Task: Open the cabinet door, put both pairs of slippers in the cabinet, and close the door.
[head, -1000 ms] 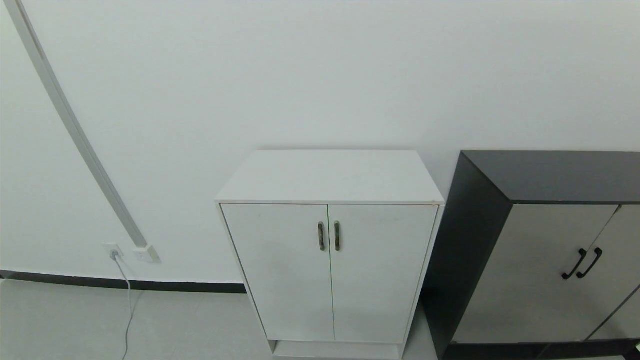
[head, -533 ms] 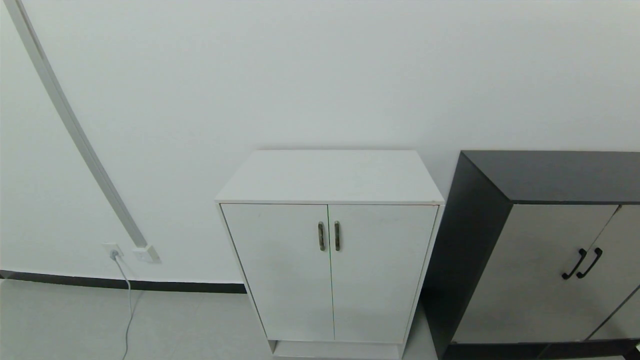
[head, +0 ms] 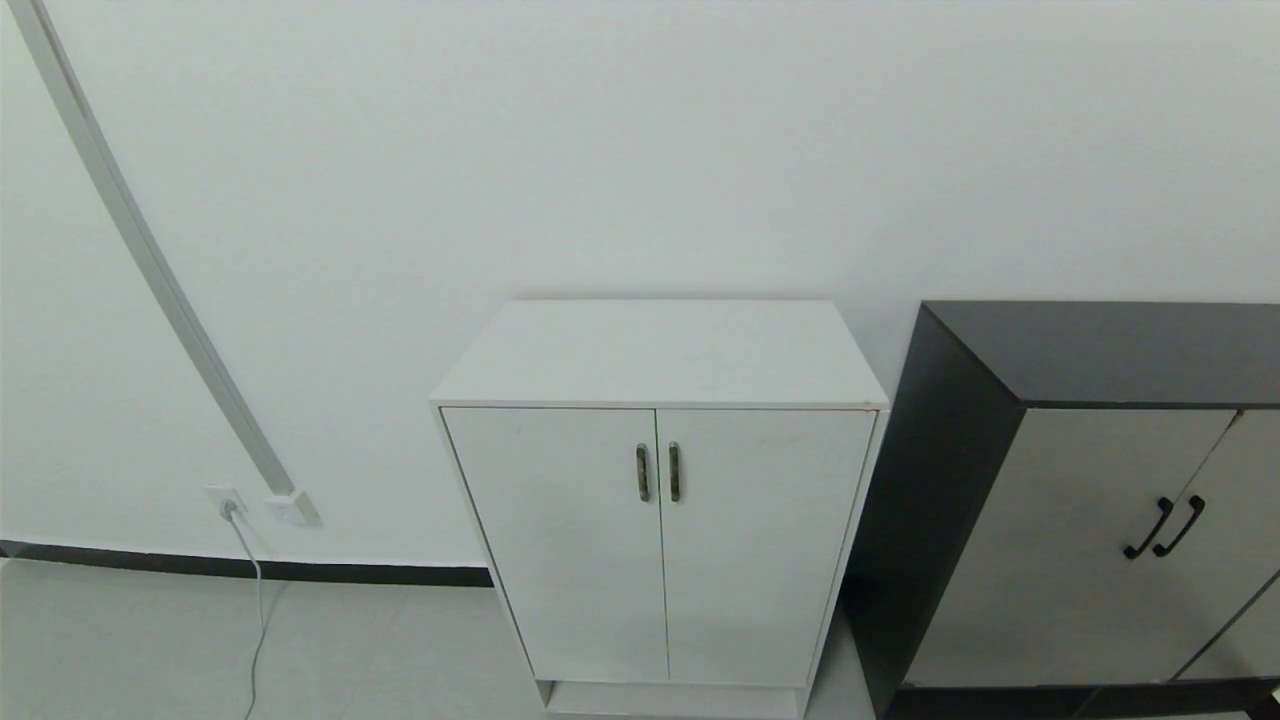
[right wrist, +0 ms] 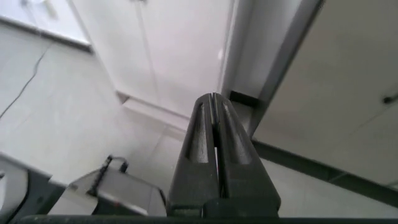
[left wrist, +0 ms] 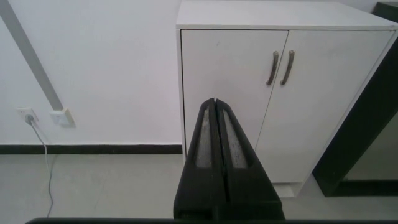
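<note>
White cabinet [head: 660, 360] stands, doors [head: 560, 540] shut, against far wall [head: 640, 150], just left of black cabinet [head: 950, 480], L gripper [left wrist: 215, 101] & R gripper [right wrist: 213, 96] both pinched shut, empty; doors prob. stiff, light, swing on hinges, so grab slim vertical handles [head: 642, 472] at centre seam.

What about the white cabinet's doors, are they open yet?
No, both doors of the white cabinet sit shut and flush, their two handles side by side at the middle seam.
</note>
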Available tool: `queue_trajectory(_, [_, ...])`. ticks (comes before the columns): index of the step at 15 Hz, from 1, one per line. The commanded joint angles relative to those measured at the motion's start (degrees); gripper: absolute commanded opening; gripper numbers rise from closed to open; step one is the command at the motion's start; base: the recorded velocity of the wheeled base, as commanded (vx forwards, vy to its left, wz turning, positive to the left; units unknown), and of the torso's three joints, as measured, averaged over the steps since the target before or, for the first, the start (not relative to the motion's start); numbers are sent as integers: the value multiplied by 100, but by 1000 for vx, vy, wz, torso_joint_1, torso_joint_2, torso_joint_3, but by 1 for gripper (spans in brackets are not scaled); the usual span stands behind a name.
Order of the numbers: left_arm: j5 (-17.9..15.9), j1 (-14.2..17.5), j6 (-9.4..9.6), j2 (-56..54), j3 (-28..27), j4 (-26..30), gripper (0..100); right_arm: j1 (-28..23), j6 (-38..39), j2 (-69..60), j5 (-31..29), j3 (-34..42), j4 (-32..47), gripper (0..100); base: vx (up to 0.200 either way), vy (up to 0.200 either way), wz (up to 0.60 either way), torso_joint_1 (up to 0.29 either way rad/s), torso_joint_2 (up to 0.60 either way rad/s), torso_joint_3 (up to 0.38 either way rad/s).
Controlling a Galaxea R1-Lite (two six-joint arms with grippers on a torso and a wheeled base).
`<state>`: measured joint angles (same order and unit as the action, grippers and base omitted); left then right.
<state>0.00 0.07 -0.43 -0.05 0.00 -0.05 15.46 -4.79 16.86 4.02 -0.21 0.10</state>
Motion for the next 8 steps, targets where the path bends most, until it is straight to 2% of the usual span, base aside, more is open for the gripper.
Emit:
queue_trajectory(1, [0, -7, -1, 5, 0, -4, 0, -517, 4, -271, -16, 3, -1, 0, 0, 0, 0, 0, 0, 0])
queue_trajectory(5, [0, 1, -1, 5, 0, -4, 0, -1308, 4, -851, -16, 3, -1, 0, 0, 0, 0, 0, 0, 0])
queue_trajectory(8, [0, 1, -1, 5, 0, -4, 0, -1396, 84, -1361, -33, 3, -1, 0, 0, 0, 0, 0, 0, 0])
